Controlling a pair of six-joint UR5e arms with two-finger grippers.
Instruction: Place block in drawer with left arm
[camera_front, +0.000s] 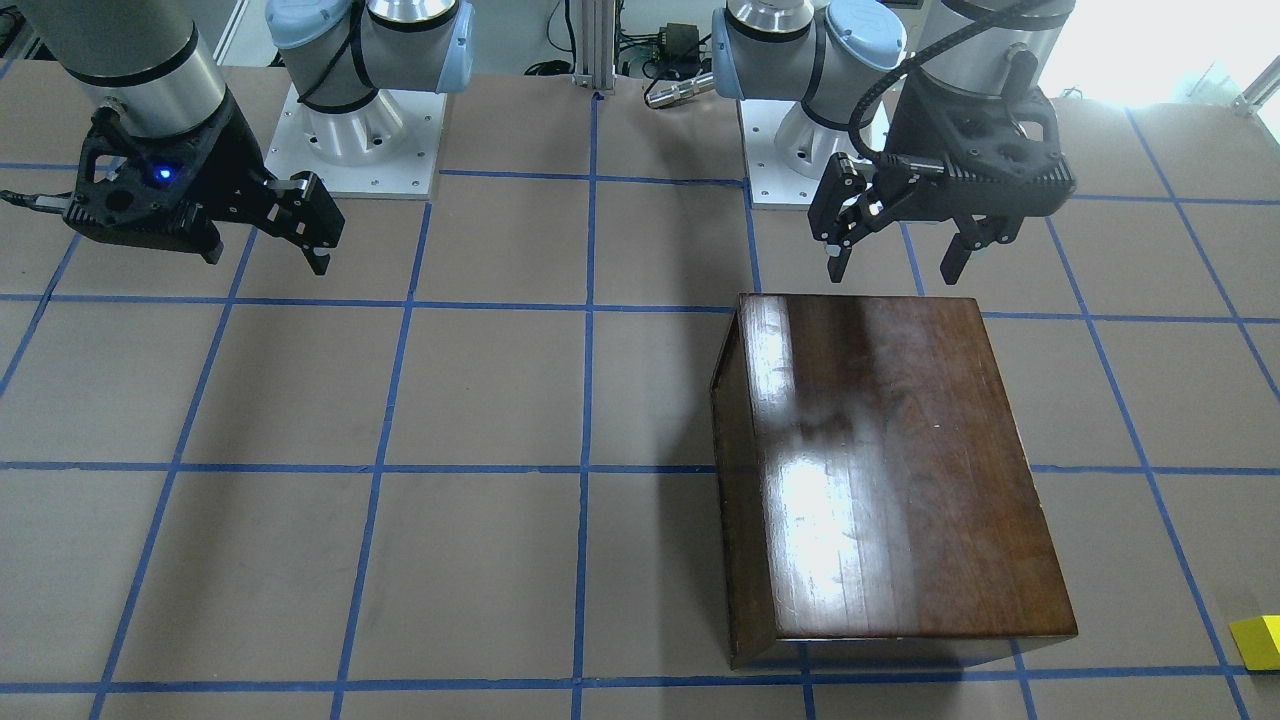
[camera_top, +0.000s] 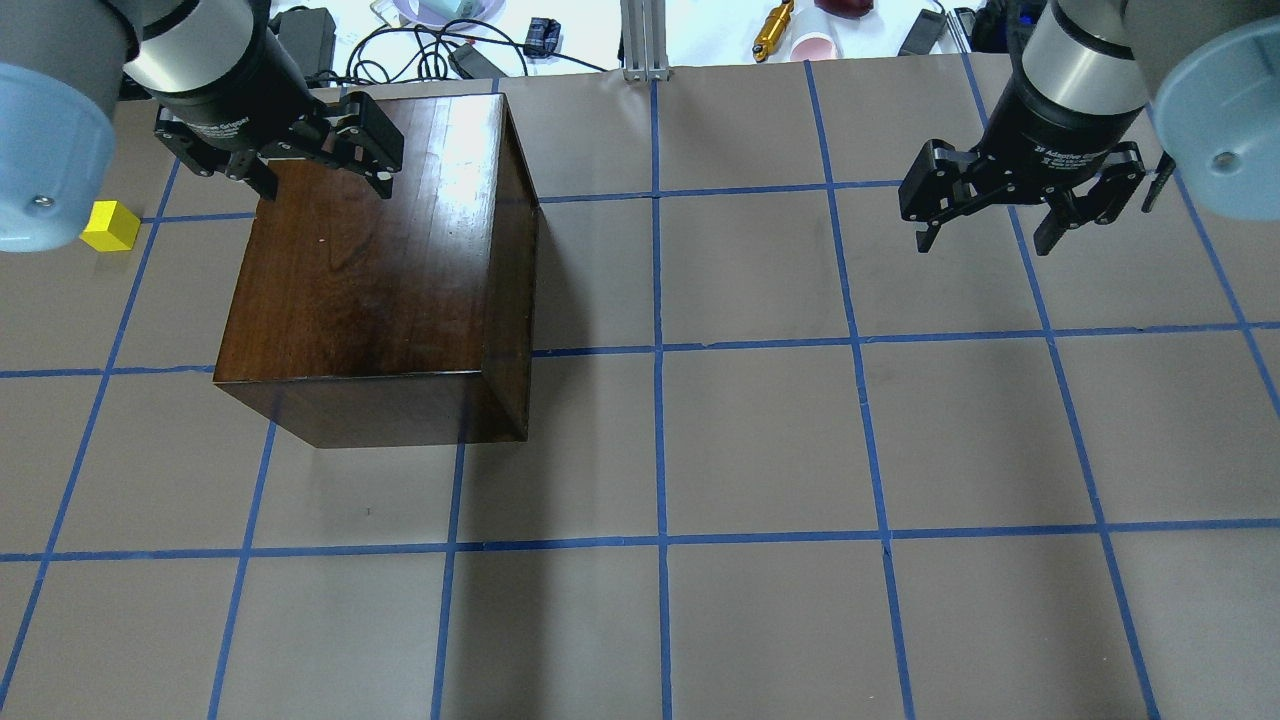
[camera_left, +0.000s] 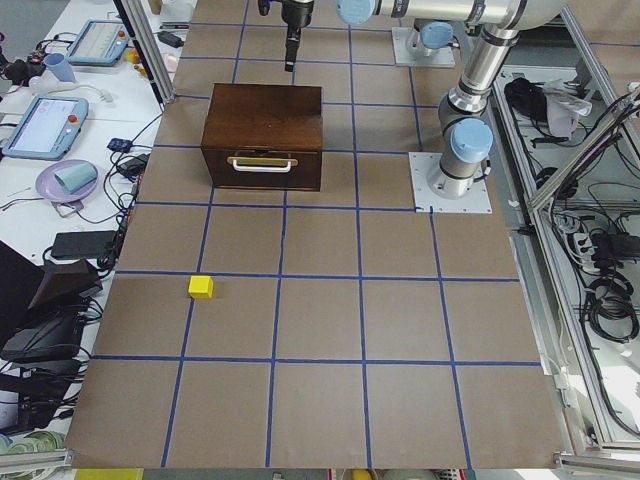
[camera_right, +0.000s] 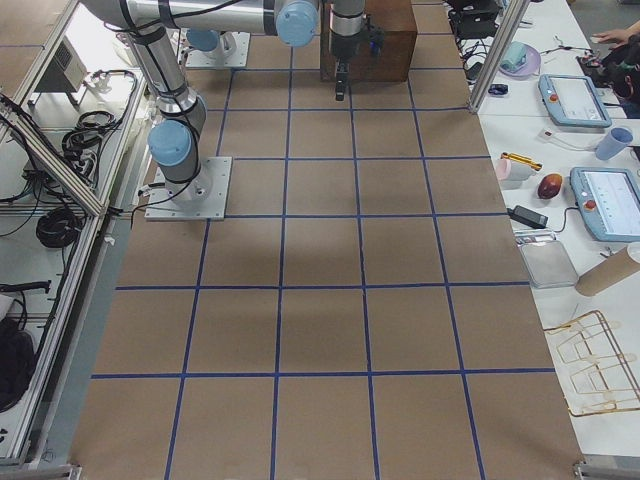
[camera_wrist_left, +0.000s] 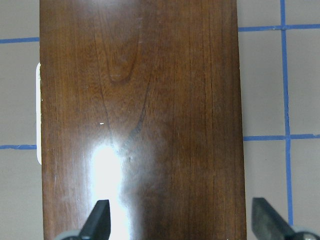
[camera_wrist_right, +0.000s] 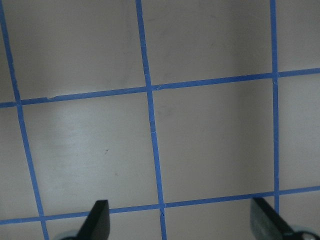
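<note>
Block (camera_top: 110, 226): yellow cube on table (camera_top: 760, 440).
Drawer (camera_left: 262, 168): shut in glossy wooden box (camera_top: 370, 270).
Left gripper (camera_top: 322, 186): jaws spread.
Right gripper (camera_top: 985, 243): jaws spread.

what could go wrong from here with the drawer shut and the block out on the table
1. The drawer is shut and its pull is slim; the open left pincer, above the box, might slip off it or drag the whole box.
2. The block is small and loose on the table; an off-centre grasp could knock it away.
</note>
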